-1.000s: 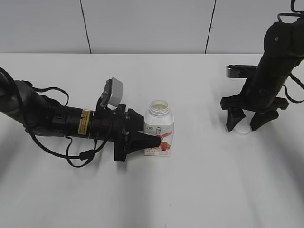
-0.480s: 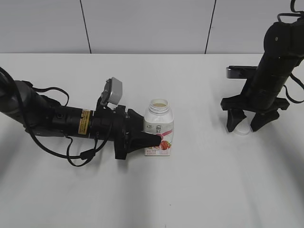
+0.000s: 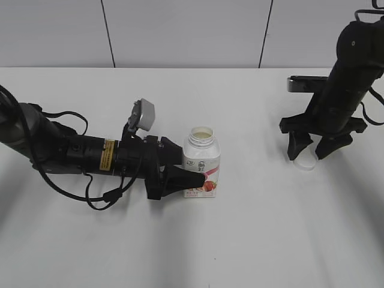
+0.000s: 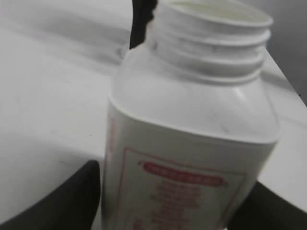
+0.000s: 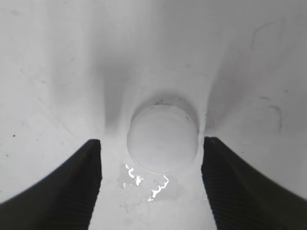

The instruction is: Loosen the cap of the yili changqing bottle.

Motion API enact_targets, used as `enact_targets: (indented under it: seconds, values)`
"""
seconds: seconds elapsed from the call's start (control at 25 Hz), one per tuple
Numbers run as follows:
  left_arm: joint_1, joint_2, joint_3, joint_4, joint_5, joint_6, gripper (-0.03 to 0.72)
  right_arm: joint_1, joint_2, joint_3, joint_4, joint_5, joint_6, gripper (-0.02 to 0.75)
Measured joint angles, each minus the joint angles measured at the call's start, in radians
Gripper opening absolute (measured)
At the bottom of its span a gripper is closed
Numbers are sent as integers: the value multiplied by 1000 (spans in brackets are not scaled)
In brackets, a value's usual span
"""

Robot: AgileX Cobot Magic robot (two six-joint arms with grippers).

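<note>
The yili changqing bottle (image 3: 201, 163) stands upright mid-table, uncapped, its threaded neck open; it fills the left wrist view (image 4: 192, 143). My left gripper (image 3: 191, 176) lies low on the table and is shut on the bottle's lower body. The white cap (image 3: 305, 162) lies flat on the table at the right, seen from above in the right wrist view (image 5: 162, 138). My right gripper (image 3: 312, 149) hangs just above the cap, open, its fingers apart on either side of it and not touching it (image 5: 153, 187).
The white table (image 3: 240, 240) runs to a grey panelled wall (image 3: 180, 30) behind. Black cables (image 3: 102, 195) loop beside the left arm. A small wet patch (image 5: 148, 184) lies on the table just below the cap.
The right gripper has risen slightly off the cap, which stays on the table. The left gripper and bottle have not moved.
</note>
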Motion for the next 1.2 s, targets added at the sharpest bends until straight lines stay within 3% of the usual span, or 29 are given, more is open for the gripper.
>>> enact_targets:
  seconds: [0.24, 0.44, 0.72, 1.2]
  values:
    - [0, 0, 0, 0, 0, -2, 478, 0, -45, 0, 0, 0, 0, 470]
    - [0, -4, 6, -3, 0, -2, 484, 0, -86, 0, 0, 1, 0, 468]
    - [0, -22, 33, -29, -5, -3, 557, 0, -110, 0, 0, 0, 0, 467]
    - [0, -71, 33, -32, -45, -2, 565, 0, -111, 0, 1, 0, -1, 465]
